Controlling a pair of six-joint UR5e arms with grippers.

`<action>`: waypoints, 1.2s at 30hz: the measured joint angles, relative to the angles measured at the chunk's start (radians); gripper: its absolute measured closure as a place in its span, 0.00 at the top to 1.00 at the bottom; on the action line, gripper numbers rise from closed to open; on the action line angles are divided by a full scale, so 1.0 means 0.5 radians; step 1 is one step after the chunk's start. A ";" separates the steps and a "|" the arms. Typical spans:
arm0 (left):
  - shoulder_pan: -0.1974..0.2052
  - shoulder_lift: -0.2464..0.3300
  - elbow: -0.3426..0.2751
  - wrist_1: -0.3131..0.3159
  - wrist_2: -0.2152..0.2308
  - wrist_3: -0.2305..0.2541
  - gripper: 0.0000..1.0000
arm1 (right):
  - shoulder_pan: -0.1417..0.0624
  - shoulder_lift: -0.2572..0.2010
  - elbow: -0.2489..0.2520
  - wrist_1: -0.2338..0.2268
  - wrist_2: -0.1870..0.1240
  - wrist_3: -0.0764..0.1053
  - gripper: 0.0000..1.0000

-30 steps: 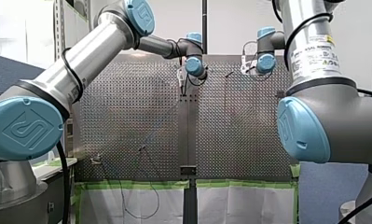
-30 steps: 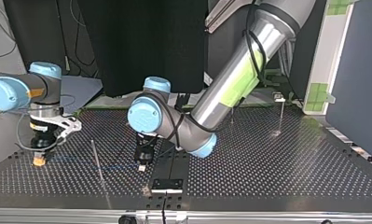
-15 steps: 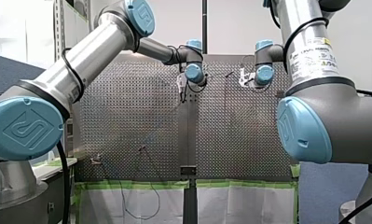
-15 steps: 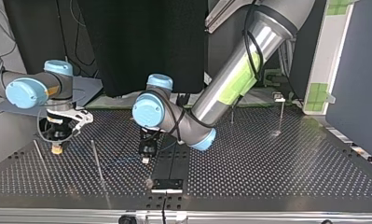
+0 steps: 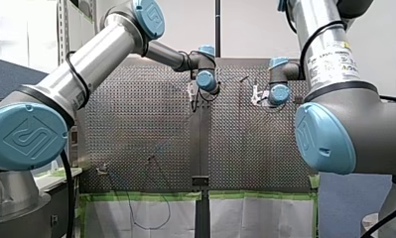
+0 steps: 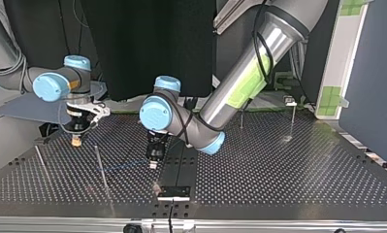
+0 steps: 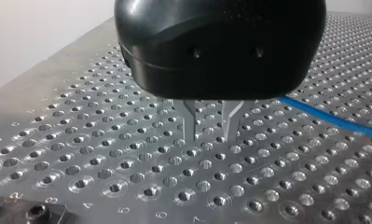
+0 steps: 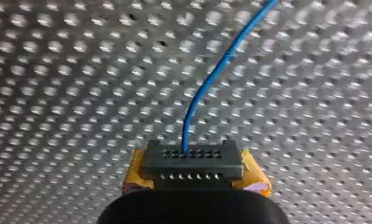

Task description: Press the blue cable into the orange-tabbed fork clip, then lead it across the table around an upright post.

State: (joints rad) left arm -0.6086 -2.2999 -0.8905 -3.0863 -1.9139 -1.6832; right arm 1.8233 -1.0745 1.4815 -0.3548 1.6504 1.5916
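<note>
The thin blue cable (image 8: 211,79) comes out from between the yellow-edged pads of my right gripper (image 8: 191,161), which is shut on it. In the top view that gripper (image 6: 75,141) hangs just above the table at the left, and the blue cable (image 6: 125,167) runs low past a thin upright post (image 6: 100,167) toward my left gripper (image 6: 153,165). My left gripper (image 7: 210,137) has its two metal fingers apart with nothing between them. The cable (image 7: 323,116) lies on the plate beside it. I see no orange-tabbed clip clearly.
A second thin post (image 6: 40,162) stands at the top view's left, and two more (image 6: 292,121) rise at the far right. A black bracket (image 6: 173,191) sits on the centre strip near the table's (image 6: 278,184) front edge. A small clip (image 5: 102,170) shows at the front view's lower left.
My right arm has carried the cable toward the top view's middle and away from that camera. My left gripper has drawn back a little along the centre strip.
</note>
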 joint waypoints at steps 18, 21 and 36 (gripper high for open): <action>-0.004 0.000 -0.001 -0.022 0.034 -0.008 1.00 | 0.037 0.171 0.174 -0.243 0.022 0.011 0.00; -0.004 0.000 -0.001 -0.026 0.017 -0.015 1.00 | 0.041 0.227 0.182 -0.252 0.041 0.006 0.00; -0.005 0.000 -0.001 -0.031 -0.003 -0.030 1.00 | 0.024 0.502 0.223 -0.452 0.071 -0.005 0.00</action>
State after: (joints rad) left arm -0.6111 -2.2997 -0.8909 -3.1019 -1.9151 -1.6980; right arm 1.8351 -0.8233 1.5930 -0.5806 1.6859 1.5891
